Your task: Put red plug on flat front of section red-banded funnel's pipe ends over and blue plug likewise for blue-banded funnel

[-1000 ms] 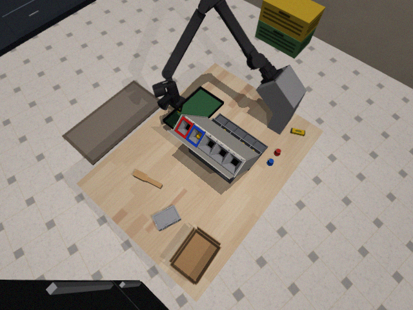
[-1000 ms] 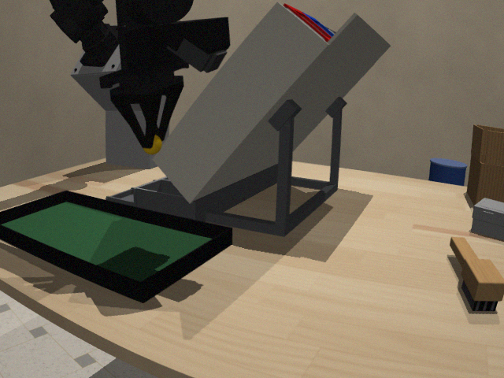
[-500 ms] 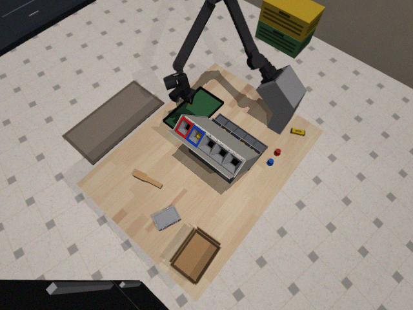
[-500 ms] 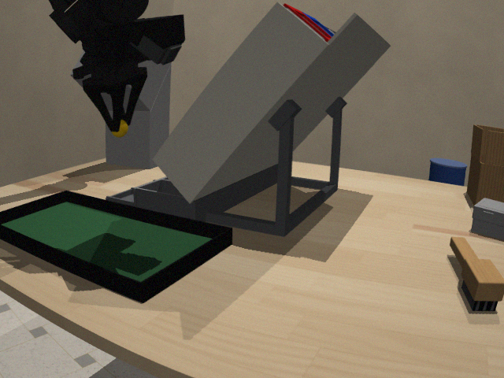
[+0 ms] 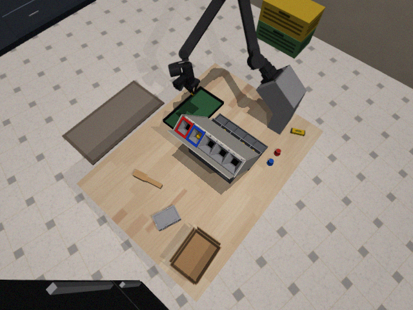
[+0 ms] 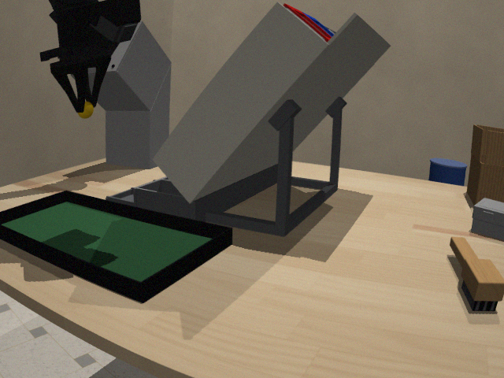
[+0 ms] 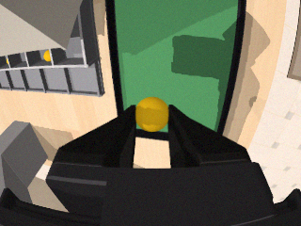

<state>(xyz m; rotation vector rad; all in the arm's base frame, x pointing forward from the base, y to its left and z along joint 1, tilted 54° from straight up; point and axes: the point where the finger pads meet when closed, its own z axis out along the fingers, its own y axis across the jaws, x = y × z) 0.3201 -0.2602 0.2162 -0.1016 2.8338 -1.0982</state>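
Observation:
My gripper is shut on a yellow marble and holds it high above the far end of the green marble tray. The tilted grey funnel cover stands beside the tray. The red-banded funnel is at its left end. The blue-banded funnel beside it has a yellow marble in it. The row of sections lies behind; one holds a marble. The red plug and blue plug stand right of the device.
The arm's grey base stands behind the device. A brush, a grey box and a cardboard box lie toward the front. A small yellow item lies at the right, and a grey mat on the floor.

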